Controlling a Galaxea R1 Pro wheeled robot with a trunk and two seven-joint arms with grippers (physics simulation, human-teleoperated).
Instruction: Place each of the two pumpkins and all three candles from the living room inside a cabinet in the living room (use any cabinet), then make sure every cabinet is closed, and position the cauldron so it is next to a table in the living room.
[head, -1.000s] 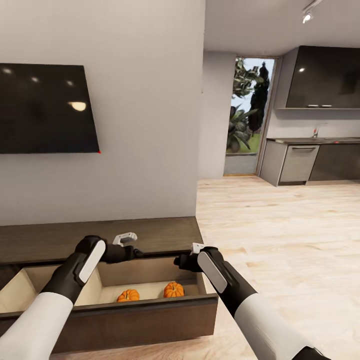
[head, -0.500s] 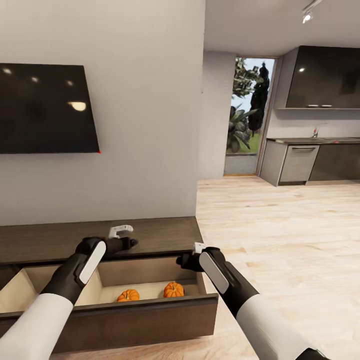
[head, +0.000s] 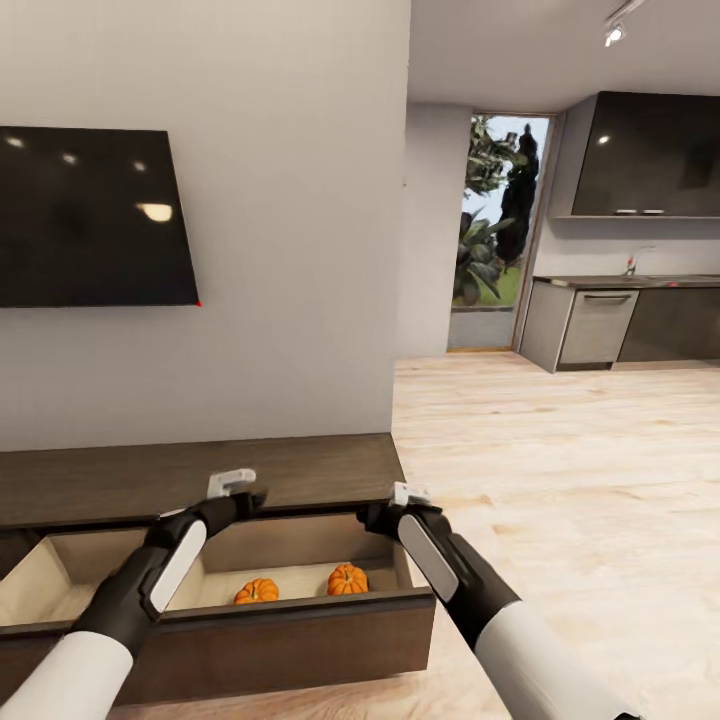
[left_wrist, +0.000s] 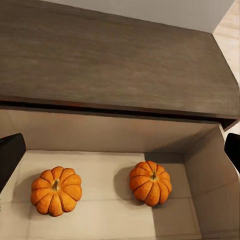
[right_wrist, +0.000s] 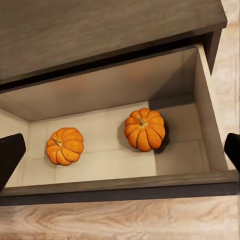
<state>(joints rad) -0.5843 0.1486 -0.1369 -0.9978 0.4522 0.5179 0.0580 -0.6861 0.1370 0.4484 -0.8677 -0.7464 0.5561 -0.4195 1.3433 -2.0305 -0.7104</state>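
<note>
While both pumpkins are sitting on the pale floor of the open drawer (head: 300, 620), one pumpkin (head: 257, 591) toward the middle and the other pumpkin (head: 347, 579) nearer the drawer's right wall, the robot is standing over the cabinet (head: 200, 475) with both arms reaching out above the opening. No candles are showing where I am looking, so I judge the pumpkin part done and the candles yet to be fetched.

To do this step well, I would say both arms need to be lifting straight up and clear of the drawer walls before the base turns away, so that nothing is knocking the front panel or rolling the pumpkins. Leaving the drawer open for now seems sensible, since the candles need a place to go; closing can wait until the last one is in.

The left gripper (head: 232, 485) is hovering over the drawer's back edge, by the cabinet's top surface, forearm angled up and inward. The right gripper (head: 408, 494) is hanging over the drawer's rear right corner, wrist bent inward. From both wrist cameras the fingers are sitting wide apart at the edges, holding nothing, the two pumpkins lying between and below them.
</note>
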